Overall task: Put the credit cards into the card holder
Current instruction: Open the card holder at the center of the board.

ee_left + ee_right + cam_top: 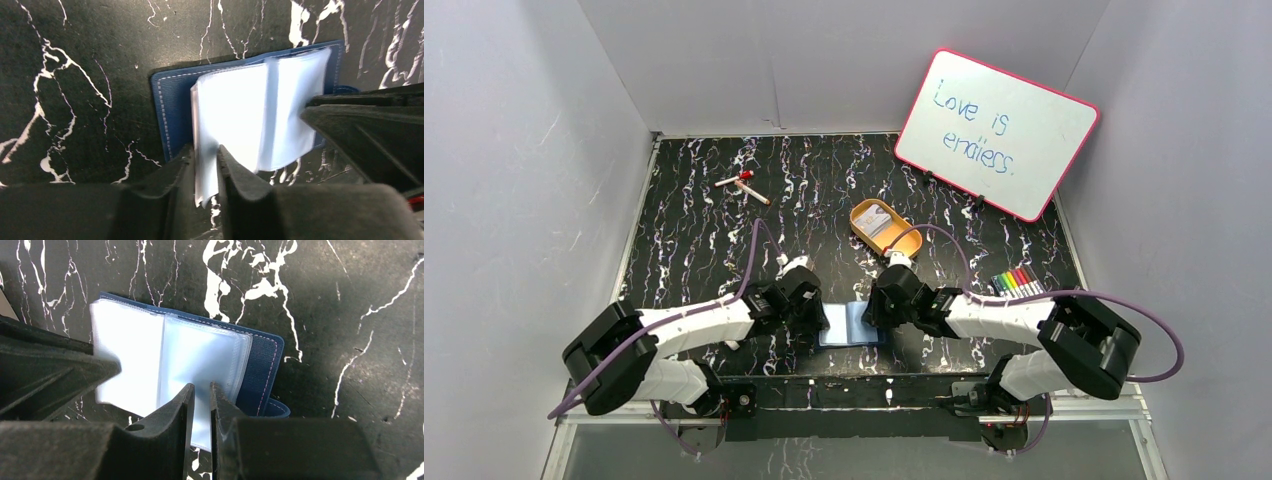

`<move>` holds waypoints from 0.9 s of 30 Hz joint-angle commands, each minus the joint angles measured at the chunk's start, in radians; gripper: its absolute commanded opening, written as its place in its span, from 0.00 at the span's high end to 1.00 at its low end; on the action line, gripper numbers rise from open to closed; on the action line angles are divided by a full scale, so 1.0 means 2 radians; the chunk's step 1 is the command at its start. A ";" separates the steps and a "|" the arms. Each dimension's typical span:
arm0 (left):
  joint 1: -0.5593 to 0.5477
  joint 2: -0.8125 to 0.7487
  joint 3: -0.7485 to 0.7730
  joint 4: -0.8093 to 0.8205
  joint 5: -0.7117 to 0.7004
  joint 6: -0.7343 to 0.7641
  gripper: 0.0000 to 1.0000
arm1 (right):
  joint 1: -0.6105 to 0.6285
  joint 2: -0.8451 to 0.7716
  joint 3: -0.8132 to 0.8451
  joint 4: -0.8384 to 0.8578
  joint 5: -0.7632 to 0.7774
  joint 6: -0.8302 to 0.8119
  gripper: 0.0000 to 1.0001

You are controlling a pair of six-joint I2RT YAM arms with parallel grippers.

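Observation:
The navy card holder lies open near the table's front edge, its clear plastic sleeves fanned out. In the left wrist view my left gripper is opening at one raised sleeve beside the blue cover. In the right wrist view my right gripper stands over the flat sleeves, jaws a narrow slit apart and pinching nothing. The cover shows to its right. From above, the left gripper and right gripper flank the holder. A pale credit card lies in the tin.
An oval orange tin sits behind the right gripper. A pack of coloured marker pens lies at the right, and a red-capped marker at the back left. A pink-framed whiteboard leans on the back right wall.

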 commanded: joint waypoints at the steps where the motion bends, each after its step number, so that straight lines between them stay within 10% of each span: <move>1: -0.001 -0.038 0.014 -0.026 -0.021 0.011 0.68 | 0.000 0.023 -0.003 -0.013 0.010 -0.008 0.74; 5: 0.000 -0.078 0.024 -0.059 -0.041 0.014 0.44 | 0.000 0.023 -0.001 -0.023 0.018 -0.011 0.74; 15: -0.001 -0.144 0.062 -0.052 -0.024 0.022 0.45 | 0.000 0.022 0.002 -0.025 0.022 -0.017 0.74; 27: -0.001 0.006 0.011 0.105 0.074 0.010 0.90 | 0.000 0.015 -0.001 -0.025 0.022 -0.010 0.74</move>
